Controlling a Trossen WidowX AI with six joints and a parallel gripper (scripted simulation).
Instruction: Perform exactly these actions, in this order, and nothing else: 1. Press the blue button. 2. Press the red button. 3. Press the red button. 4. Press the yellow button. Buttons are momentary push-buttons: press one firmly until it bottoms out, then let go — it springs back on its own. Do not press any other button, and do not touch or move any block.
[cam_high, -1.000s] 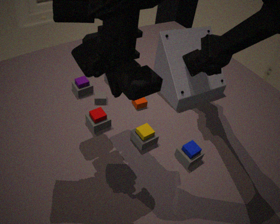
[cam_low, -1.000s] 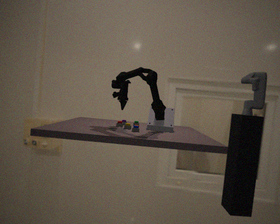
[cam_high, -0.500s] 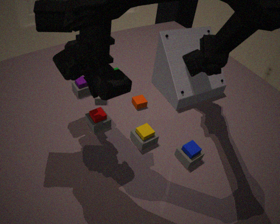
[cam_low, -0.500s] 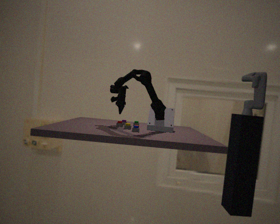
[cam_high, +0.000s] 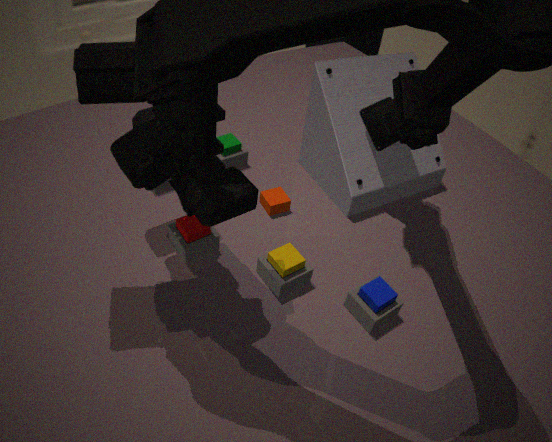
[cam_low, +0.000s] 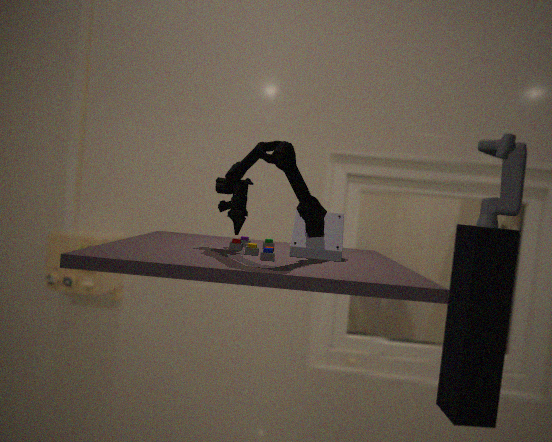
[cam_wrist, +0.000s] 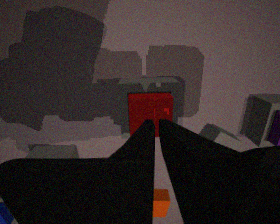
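The red button (cam_high: 191, 228) (cam_low: 236, 241) (cam_wrist: 150, 110) sits on its grey base at the left of the group. My gripper (cam_high: 199, 218) (cam_low: 236, 231) (cam_wrist: 155, 126) is shut and empty. It points straight down, its tips just above the red button; I cannot tell whether they touch it. The yellow button (cam_high: 286, 259) (cam_low: 252, 245) stands in the middle front. The blue button (cam_high: 377, 293) (cam_low: 268, 249) stands at the front right, and an edge of it shows in the wrist view (cam_wrist: 5, 217). Both are clear of the gripper.
A green button (cam_high: 229, 143) (cam_low: 269, 241) stands behind the arm. An orange block (cam_high: 275, 200) (cam_wrist: 161, 202) lies just right of the gripper. A purple button (cam_low: 244, 239) (cam_wrist: 275, 130) is hidden by the arm in the top view. The arm's pale grey mount (cam_high: 350, 150) stands at the back right.
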